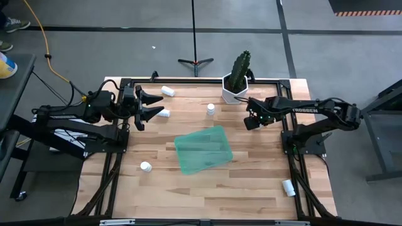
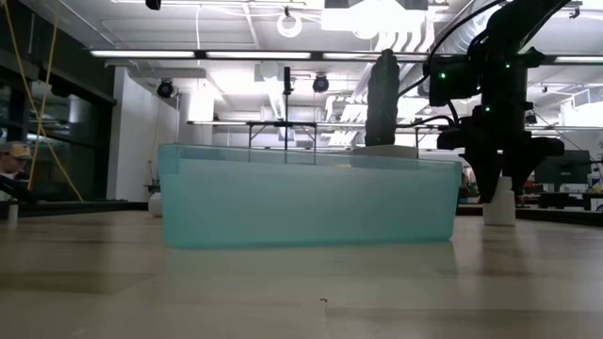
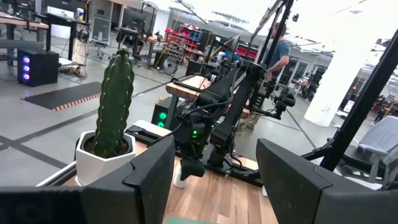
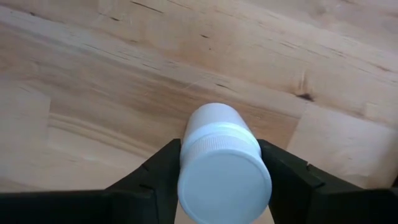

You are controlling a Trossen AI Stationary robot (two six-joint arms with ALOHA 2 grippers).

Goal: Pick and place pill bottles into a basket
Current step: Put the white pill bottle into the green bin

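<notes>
A small white pill bottle (image 4: 221,158) stands upright on the wooden table near the right side, in front of the cactus pot. My right gripper (image 2: 497,193) comes down on it from above and is shut on it; in the high view my right gripper (image 1: 251,119) hides the bottle. The teal basket (image 1: 203,149) lies flat on the table's middle. Other pill bottles rest loose on the table: one standing (image 1: 211,109), one lying (image 1: 167,91), one lying (image 1: 163,113). My left gripper (image 1: 151,105) hovers open and level over the table's left side. My right gripper pinches the bottle's cap (image 4: 186,155) between its two fingers (image 4: 155,171), one on each opposite side. The fingers point straight down from above. The bottle stands upright with its bottom (image 2: 499,220) on the table.
A white hexagonal pot with a cactus (image 1: 235,88) stands at the far edge just behind my right gripper. More bottles lie near the left front (image 1: 146,166) and at the right front edge (image 1: 288,187). Bare wood lies in front of the basket.
</notes>
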